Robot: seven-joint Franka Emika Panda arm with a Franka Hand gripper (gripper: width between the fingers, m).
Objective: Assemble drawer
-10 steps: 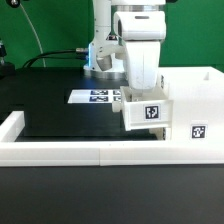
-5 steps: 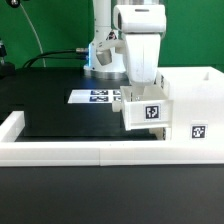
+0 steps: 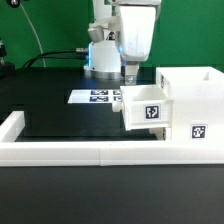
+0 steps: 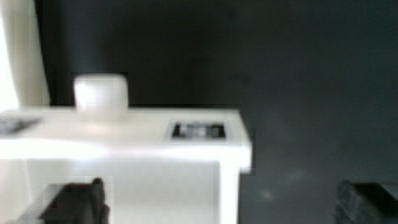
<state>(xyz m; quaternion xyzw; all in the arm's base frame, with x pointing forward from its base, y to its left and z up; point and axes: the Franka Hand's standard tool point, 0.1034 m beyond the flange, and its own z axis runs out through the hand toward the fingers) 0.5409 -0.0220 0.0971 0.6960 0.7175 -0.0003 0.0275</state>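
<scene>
The white drawer housing [image 3: 196, 100] stands at the exterior view's right, with a tag on its front. One small white tray [image 3: 146, 108] sits partly in the housing's open side, its tagged end sticking out. My gripper [image 3: 132, 76] hangs just above the tray, open and empty. In the wrist view the tray [image 4: 134, 150] lies below the gripper [image 4: 222, 205], with its round knob [image 4: 100, 92] and a tag visible, and one dark fingertip [image 4: 75, 202] over its edge. The second tray is out of view.
The marker board [image 3: 97, 96] lies flat on the black table behind the tray. A long low white wall [image 3: 80, 152] edges the table's front and turns up along the exterior view's left. The robot base [image 3: 100, 55] stands at the back.
My gripper has risen from around the tray to just above it. The tray stays where it was in the housing.
</scene>
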